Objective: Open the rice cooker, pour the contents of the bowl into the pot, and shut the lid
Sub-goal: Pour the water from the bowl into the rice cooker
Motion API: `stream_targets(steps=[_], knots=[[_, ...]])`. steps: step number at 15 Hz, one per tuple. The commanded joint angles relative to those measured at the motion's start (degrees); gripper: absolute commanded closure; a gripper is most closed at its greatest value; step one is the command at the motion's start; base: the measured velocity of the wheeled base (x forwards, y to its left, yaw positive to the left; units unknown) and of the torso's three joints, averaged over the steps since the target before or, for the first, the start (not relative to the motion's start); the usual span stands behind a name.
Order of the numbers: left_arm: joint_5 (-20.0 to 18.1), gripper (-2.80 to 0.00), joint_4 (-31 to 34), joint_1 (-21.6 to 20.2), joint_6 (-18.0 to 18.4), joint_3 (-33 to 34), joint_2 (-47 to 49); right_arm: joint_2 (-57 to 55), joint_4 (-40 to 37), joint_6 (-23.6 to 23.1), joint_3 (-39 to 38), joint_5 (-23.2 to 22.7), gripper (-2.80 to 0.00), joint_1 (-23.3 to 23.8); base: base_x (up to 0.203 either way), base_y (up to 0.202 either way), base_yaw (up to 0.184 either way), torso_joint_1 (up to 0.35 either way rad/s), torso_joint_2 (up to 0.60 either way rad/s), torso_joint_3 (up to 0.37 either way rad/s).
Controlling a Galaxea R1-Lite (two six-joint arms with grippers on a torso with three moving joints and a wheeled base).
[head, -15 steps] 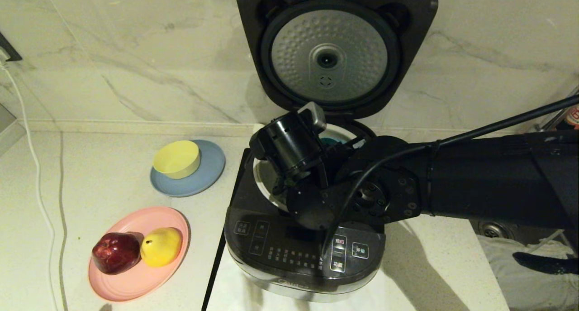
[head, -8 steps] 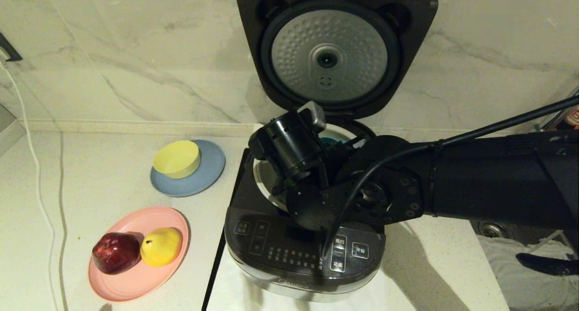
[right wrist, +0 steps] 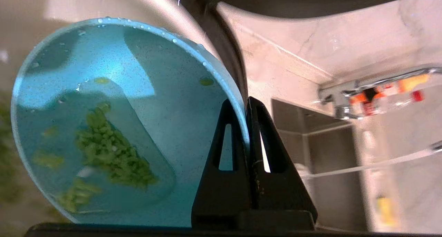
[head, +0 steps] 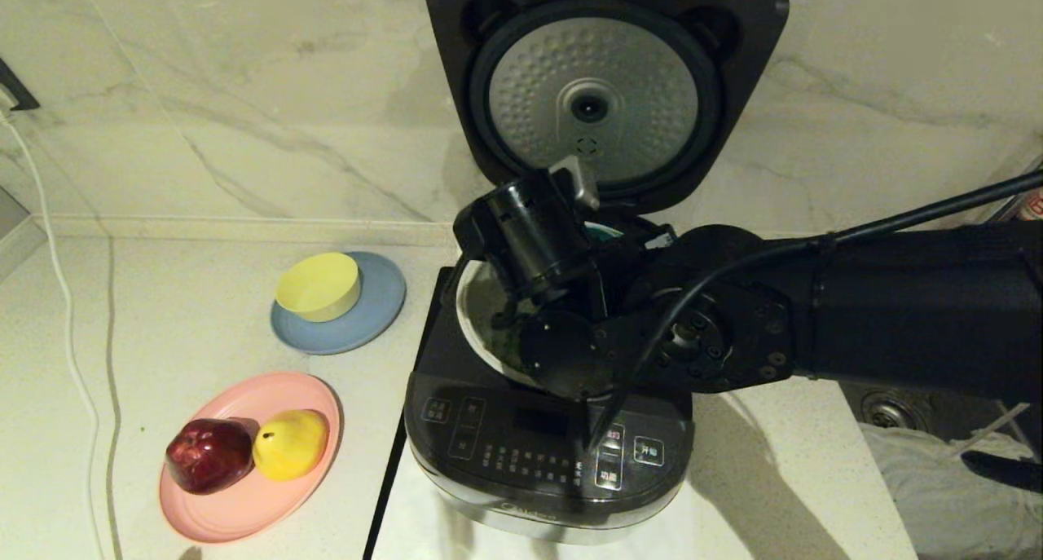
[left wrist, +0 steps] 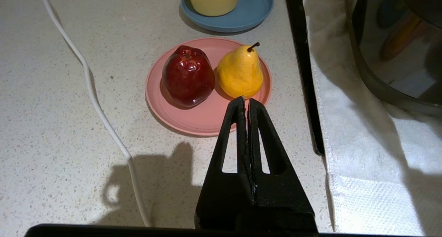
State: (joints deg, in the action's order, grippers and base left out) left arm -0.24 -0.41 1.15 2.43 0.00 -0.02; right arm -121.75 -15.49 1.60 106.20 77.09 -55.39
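The black rice cooker [head: 546, 462] stands on the counter with its lid [head: 595, 95] swung up against the wall, the dimpled silver plate facing me. My right arm reaches over the cream pot [head: 467, 311]. My right gripper [right wrist: 247, 102] is shut on the rim of the teal bowl [right wrist: 114, 92], which is tipped steeply on its side above the pot. Green chopped bits [right wrist: 110, 150] cling to the wet bowl floor, and some green lies in the pot [head: 507, 344]. In the head view only a sliver of the bowl [head: 605, 232] shows behind the wrist. My left gripper [left wrist: 246, 100] is shut and empty, parked low over the counter.
A yellow bowl [head: 319, 287] sits on a blue-grey plate [head: 379, 315] left of the cooker. A pink plate [head: 244, 495] holds a red apple and a yellow pear. A white cable [head: 65, 315] runs along the far left. A white towel [left wrist: 362, 144] lies under the cooker; a sink [head: 884, 413] is on the right.
My right wrist has lifted and shifted back toward the lid, tipping the bowl further. More of the pot's inside shows, with green bits in it.
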Motion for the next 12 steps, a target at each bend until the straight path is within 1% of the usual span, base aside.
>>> stream_targets(steps=[1, 2, 4, 6, 9, 12], knots=[[0.0, 0.00, 0.0, 0.0, 0.0, 0.5, -0.1, 1.2, 3.5, 0.1, 0.7, -0.1, 0.00, -0.6, 0.000, 0.000, 0.000, 0.000, 0.00, 0.000], [0.0, 0.00, 0.0, 0.0, 0.0, 0.5, -0.1, 1.5, 5.6, 0.1, 0.2, -0.5, 0.00, -0.6, 0.000, 0.000, 0.000, 0.000, 0.00, 0.000], [0.0, 0.00, 0.0, 0.0, 0.0, 0.5, -0.1, 1.8, 10.6, 0.2, -0.4, -4.0, 0.00, -0.6, 0.000, 0.000, 0.000, 0.000, 0.00, 0.000], [0.0, 0.00, 0.0, 0.0, 0.0, 0.5, -0.1, 1.9, 17.6, 0.2, -1.6, -7.1, 0.00, -0.6, 0.000, 0.000, 0.000, 0.000, 0.00, 0.000], [0.0, 0.00, 0.0, 0.0, 0.0, 0.5, -0.1, 3.5, 27.7, 0.1, -8.2, -10.2, 0.00, -0.6, 0.000, 0.000, 0.000, 0.000, 0.00, 0.000], [0.0, 0.00, 0.0, 0.0, 0.0, 0.5, -0.1, 5.9, 42.1, -1.8, -17.8, -13.3, 0.00, -0.3, 0.000, 0.000, 0.000, 0.000, 0.00, 0.000]])
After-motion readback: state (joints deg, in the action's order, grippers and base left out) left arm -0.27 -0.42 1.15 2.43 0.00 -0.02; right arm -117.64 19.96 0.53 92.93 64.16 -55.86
